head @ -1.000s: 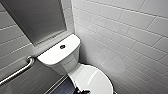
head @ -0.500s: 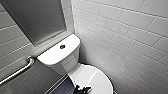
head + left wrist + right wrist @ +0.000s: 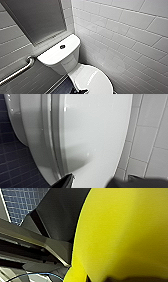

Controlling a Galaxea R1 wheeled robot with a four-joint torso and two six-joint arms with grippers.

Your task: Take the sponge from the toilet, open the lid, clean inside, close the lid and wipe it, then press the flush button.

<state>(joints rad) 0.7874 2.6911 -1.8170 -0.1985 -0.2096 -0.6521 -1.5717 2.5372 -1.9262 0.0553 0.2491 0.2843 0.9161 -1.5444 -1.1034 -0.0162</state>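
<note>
Head view: the toilet [image 3: 65, 60] stands in a corner of white tiled wall [image 3: 125, 35], its tank under a grey framed panel [image 3: 35, 20], with a round flush button [image 3: 62, 46] set in the flat tank top. A metal grab bar [image 3: 17, 72] runs along the wall on the left. The lid [image 3: 93, 81] lies shut on the bowl. A dark robot part juts in at the lower edge of this view, just beside the lid's left rim; we cannot tell which arm it belongs to. Left wrist view: the arm is held low and close, the camera looking along the shut lid with dark blue floor tiles [image 3: 12, 169] beside the bowl. The left end effector [image 3: 100, 181] is spread, its two dark fingertips apart with bare lid showing between them; we cannot tell whether they touch it. Right wrist view: the sponge [image 3: 120, 233], bright yellow, sits right against the camera, with the robot's own dark body and blue floor tiles behind it. The right end effector [image 3: 120, 279] pinches the sponge, clear of the toilet.
</note>
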